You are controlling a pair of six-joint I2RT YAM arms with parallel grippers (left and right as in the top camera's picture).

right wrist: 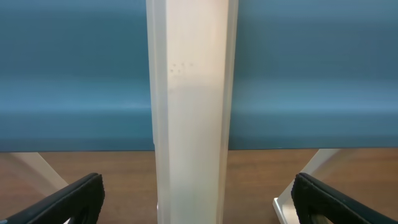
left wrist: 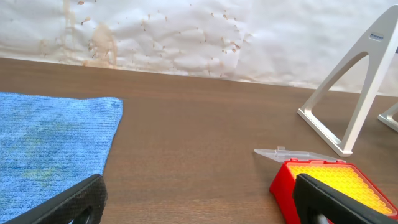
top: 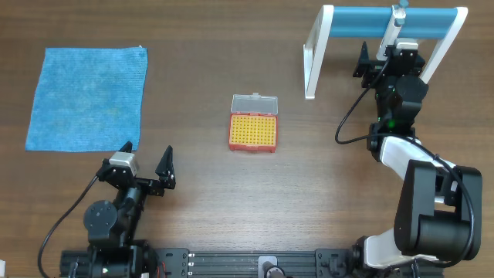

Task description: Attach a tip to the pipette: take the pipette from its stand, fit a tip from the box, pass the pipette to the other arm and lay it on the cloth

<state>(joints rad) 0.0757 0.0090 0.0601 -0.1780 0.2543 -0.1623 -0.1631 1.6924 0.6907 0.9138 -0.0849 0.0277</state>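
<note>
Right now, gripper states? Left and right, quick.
Left gripper: open, empty.
Right gripper: open, one finger on either side of the pipette hanging on the stand, not gripping it.

The pipette point(right wrist: 189, 112) leaves the right wrist view at both ends. In the left wrist view an edge crops the cloth point(left wrist: 43, 143) and the tip box point(left wrist: 339, 177), partly behind a finger point(left wrist: 329, 202) of the left hand point(left wrist: 199, 199).

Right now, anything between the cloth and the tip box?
Nothing: just bare table between the cloth and the tip box, as the top and left wrist views show.
</note>
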